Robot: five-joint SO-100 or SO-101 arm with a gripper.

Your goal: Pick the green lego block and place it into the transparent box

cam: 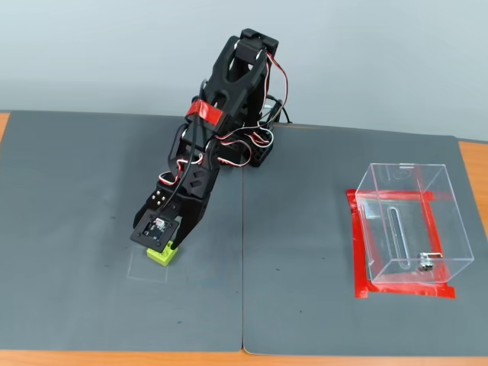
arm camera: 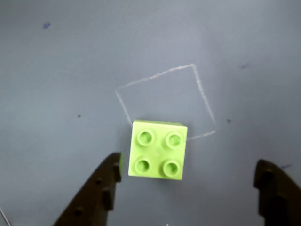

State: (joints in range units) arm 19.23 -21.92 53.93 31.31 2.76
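Hovering with our jaws wide open and empty, we see the green lego block (arm camera: 158,150) on the counter (arm camera: 56,84) between them, nearer the left finger (arm camera: 101,186), the transparent box (cam: 409,227) far right

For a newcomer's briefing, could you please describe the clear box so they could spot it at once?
On the dark mat's right half in the fixed view, red tape frames the clear box. It alone has see-through walls, far from the arm and green brick.
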